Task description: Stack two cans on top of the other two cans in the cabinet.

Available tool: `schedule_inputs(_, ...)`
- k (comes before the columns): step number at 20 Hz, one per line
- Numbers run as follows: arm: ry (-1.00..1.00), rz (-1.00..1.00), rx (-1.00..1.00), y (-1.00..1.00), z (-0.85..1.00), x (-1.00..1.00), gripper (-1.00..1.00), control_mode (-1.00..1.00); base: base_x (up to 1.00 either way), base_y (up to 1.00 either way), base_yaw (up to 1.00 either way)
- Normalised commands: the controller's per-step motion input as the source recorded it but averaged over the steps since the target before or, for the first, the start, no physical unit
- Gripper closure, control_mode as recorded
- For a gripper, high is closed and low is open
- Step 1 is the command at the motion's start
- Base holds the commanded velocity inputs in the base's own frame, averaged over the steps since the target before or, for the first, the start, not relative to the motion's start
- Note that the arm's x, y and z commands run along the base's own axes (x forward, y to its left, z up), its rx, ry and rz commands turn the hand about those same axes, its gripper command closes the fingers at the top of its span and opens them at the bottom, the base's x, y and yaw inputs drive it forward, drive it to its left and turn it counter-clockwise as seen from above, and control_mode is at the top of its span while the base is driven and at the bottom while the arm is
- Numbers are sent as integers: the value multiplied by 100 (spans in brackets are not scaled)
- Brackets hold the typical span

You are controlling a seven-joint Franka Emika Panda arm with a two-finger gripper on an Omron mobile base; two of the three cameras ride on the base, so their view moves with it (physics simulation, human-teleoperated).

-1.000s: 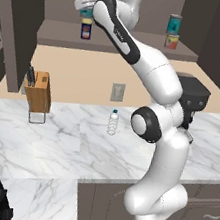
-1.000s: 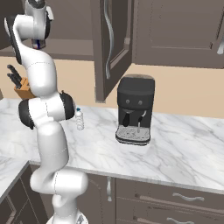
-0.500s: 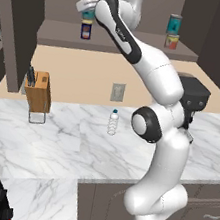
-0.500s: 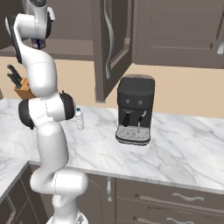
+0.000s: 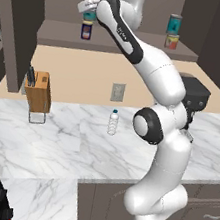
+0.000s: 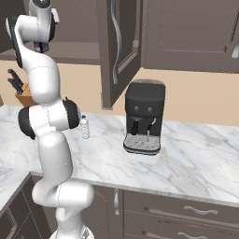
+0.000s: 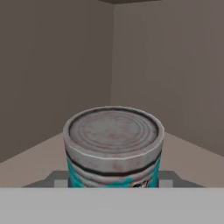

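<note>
Cabinet [image 5: 118,40] shelf: arm reached in, position shifted slightly over last second. Right pair already stacked, teal can [image 5: 174,24] on red-orange can [image 5: 171,41]. Gripper [image 5: 90,10] stayed clamped on second teal can [image 7: 113,146], just above dark blue can [image 5: 86,29]; contact unclear. Release looked next.

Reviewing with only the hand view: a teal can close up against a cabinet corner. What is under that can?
Observer: The teal can is directly over the dark blue can on the cabinet shelf; I cannot tell whether they touch.
Operator: And the other pair?
Observer: Further right on the shelf, the second teal can stands on the red-orange can.
Operator: Anything below the cabinet?
Observer: A water bottle stands on the marble counter.
</note>
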Motion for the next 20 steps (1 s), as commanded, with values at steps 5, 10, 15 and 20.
schedule_inputs(5,-3,0,1,8,-1,0,100,-100,0,0,0)
schedule_inputs(10,0,0,1,9,-11,0,100,-100,0,0,0)
schedule_inputs(15,0,0,2,2,-11,-1,100,-100,0,0,0)
schedule_inputs(20,0,0,7,0,-19,-1,100,-100,0,0,0)
